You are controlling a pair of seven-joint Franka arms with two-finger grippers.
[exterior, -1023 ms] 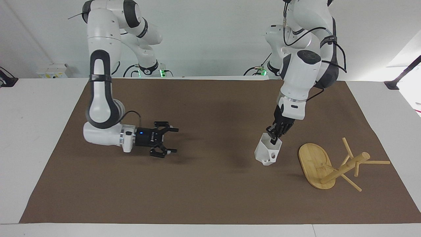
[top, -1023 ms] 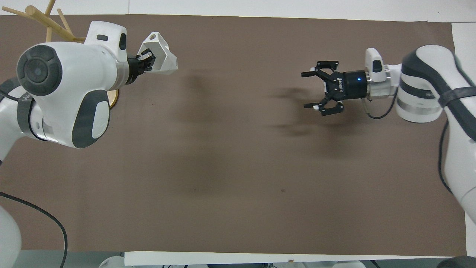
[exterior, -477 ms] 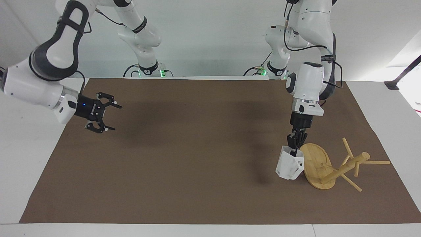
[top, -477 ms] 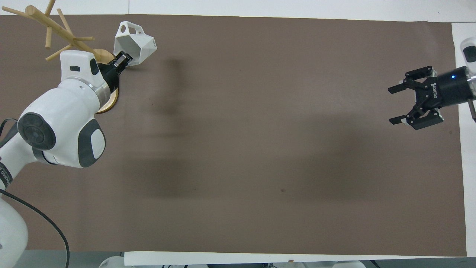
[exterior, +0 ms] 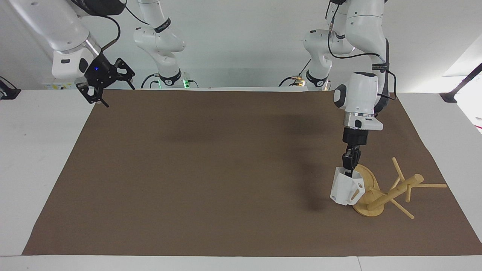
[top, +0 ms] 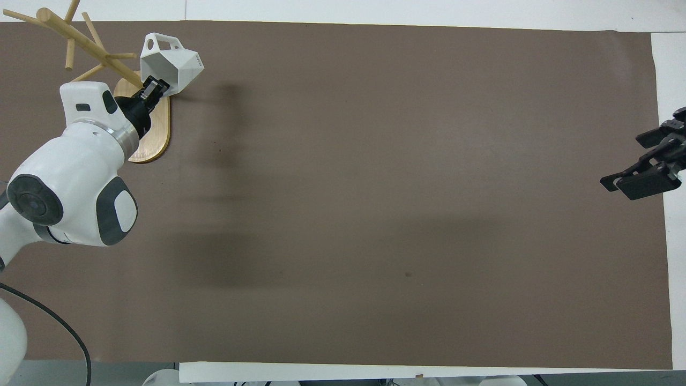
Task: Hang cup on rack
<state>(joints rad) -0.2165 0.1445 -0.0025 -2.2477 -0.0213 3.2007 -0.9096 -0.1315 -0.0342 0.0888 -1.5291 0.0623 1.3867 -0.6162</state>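
My left gripper (exterior: 349, 171) is shut on the rim of the white faceted cup (exterior: 342, 188) and holds it well above the mat, beside the bamboo rack (exterior: 395, 191). The rack stands upright on its base at the left arm's end of the table, its pegs pointing out to all sides. Bamboo shows through the hole in the cup's handle; I cannot tell whether a peg is in it. The overhead view shows the cup (top: 174, 64), the left gripper (top: 154, 88) and the rack (top: 80, 37). My right gripper (exterior: 118, 94) is open and empty, raised over the mat's corner.
A brown mat (exterior: 226, 169) covers most of the white table (exterior: 37, 150). The right gripper (top: 629, 161) shows at the edge of the overhead view, over the mat's edge at the right arm's end.
My left gripper has carried the cup a little closer to the rack and turned it more upright. My right arm has drawn back and up from the mat to its corner, still open.
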